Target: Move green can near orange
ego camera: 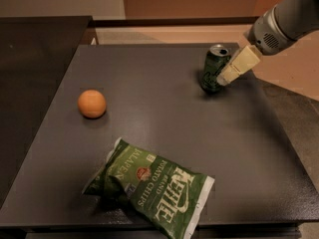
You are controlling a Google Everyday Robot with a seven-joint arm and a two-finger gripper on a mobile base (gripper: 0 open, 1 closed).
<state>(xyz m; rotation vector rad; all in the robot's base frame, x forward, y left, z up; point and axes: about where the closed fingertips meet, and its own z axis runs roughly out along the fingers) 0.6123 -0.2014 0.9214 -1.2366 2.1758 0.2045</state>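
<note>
The green can [214, 67] stands upright at the back right of the dark table [164, 128], its silver top showing. The orange [92, 103] lies on the table's left side, far from the can. My gripper [230, 71] comes in from the upper right on a grey arm. Its pale finger [239, 65] is in front of the can's right side, its tip overlapping the can's lower half.
A green Kettle chip bag [152, 187] lies flat near the table's front edge. A darker counter [30, 73] borders the table on the left. Tan floor [289, 68] lies beyond the right edge.
</note>
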